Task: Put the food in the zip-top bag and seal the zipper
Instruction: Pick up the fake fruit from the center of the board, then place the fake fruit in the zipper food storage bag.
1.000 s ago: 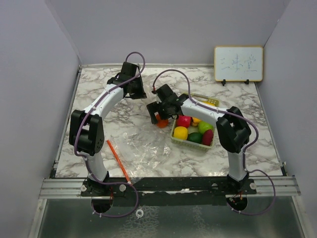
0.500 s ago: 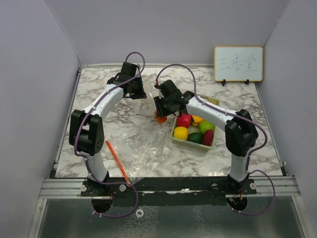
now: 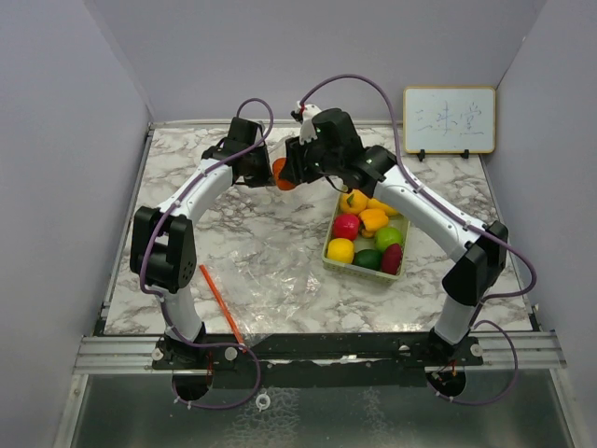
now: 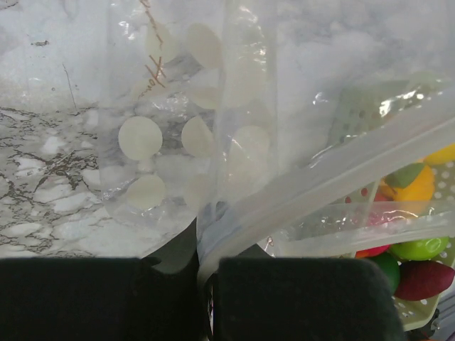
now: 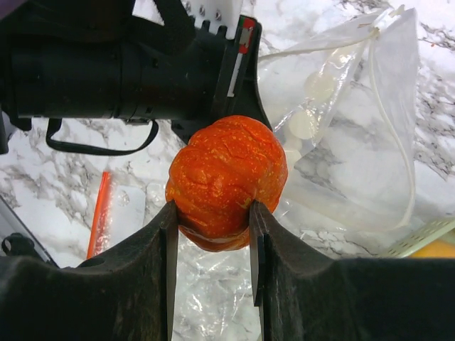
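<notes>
Pumpkin (image 5: 226, 181), an orange toy, looks light, stiff and glossy, so prob. slippery; its ribs give some hold, and a grip across the widest part seems best. Right gripper (image 5: 212, 217) is clamped on it at both sides, arm stretched far fwd and raised, just beside left gripper (image 4: 206, 288). Left jaws are together on the rim of the zip-top bag (image 4: 234, 135), a thin floppy film. Other food (image 3: 346, 227) lies in the basket (image 3: 359, 271).

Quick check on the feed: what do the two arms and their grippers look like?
The left arm and right arm have white links, black joints and a looping purple cable each. The left gripper and right gripper have black fingers.
</notes>
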Robot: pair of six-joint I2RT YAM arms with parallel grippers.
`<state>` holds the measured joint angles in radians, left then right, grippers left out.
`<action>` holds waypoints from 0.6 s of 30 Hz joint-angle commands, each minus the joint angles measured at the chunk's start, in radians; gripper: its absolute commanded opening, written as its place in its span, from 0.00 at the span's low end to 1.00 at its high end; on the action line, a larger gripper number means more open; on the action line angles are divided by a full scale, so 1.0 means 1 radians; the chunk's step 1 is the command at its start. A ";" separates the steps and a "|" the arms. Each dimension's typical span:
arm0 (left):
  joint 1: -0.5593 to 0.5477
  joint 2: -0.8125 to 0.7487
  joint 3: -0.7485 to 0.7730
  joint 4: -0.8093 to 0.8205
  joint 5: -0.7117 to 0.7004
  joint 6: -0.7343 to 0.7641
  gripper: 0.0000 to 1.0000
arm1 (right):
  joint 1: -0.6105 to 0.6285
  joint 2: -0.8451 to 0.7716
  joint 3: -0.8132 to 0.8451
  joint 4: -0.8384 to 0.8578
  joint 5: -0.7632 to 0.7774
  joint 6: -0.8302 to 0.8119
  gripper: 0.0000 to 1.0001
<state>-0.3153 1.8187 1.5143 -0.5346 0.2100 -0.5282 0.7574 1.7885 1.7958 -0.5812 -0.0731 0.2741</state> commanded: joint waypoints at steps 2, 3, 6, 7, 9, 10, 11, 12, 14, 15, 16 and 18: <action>0.003 -0.005 -0.002 0.015 0.022 0.010 0.00 | -0.003 -0.061 -0.008 -0.043 -0.022 -0.012 0.24; 0.003 -0.007 -0.002 0.015 0.025 0.008 0.00 | -0.003 -0.071 -0.018 -0.020 0.015 -0.008 0.24; 0.003 -0.012 0.007 0.010 0.052 -0.001 0.00 | -0.003 -0.054 -0.035 0.053 0.094 -0.016 0.25; 0.004 -0.017 0.013 0.006 0.060 -0.002 0.00 | -0.003 -0.040 -0.044 0.079 0.117 -0.019 0.24; 0.003 -0.028 0.022 -0.004 0.077 -0.006 0.00 | -0.003 -0.019 -0.070 0.140 0.179 -0.026 0.26; 0.004 -0.034 0.027 -0.010 0.083 -0.006 0.00 | -0.003 -0.008 -0.081 0.165 0.230 -0.033 0.26; 0.003 -0.042 0.031 -0.019 0.085 -0.006 0.00 | -0.005 0.005 -0.087 0.182 0.283 -0.042 0.26; 0.003 -0.050 0.033 -0.025 0.088 -0.004 0.00 | -0.010 0.021 -0.083 0.184 0.325 -0.054 0.28; 0.004 -0.065 0.037 -0.035 0.084 -0.001 0.00 | -0.024 0.051 -0.054 0.157 0.350 -0.065 0.39; 0.005 -0.070 0.038 -0.038 0.082 0.002 0.00 | -0.024 0.058 -0.039 0.140 0.356 -0.071 0.48; 0.005 -0.073 0.038 -0.041 0.079 0.003 0.00 | -0.024 0.056 -0.034 0.134 0.355 -0.077 0.59; 0.006 -0.074 0.034 -0.041 0.076 0.006 0.00 | -0.024 0.035 -0.045 0.143 0.337 -0.093 0.81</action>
<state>-0.3092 1.8061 1.5146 -0.5610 0.2543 -0.5289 0.7437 1.8214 1.7313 -0.4664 0.1829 0.2295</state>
